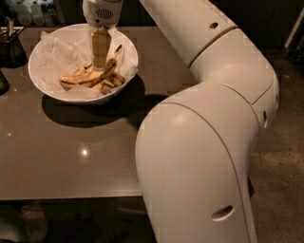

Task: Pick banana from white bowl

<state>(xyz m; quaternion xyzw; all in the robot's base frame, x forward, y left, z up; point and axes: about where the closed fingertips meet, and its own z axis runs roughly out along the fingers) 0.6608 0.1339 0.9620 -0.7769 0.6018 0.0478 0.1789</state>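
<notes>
The white bowl (43,81) stands at the table's far left, lined with crumpled white paper. In it lies the banana (88,77), long, curved, yellow with brown blotches, its dark stem tip pointing up to the right. Shorter banana pieces (113,81) lie beside it. My gripper (99,64) hangs tilted down from the white wrist (102,12) into the bowl and reaches the banana's middle. The gripper hides part of the banana.
The brown table (71,156) has its front edge near the bottom of the view. A dark holder (10,47) with utensils stands at the far left, and a dark object (2,83) sits at the left edge. My big white arm (199,142) fills the right side.
</notes>
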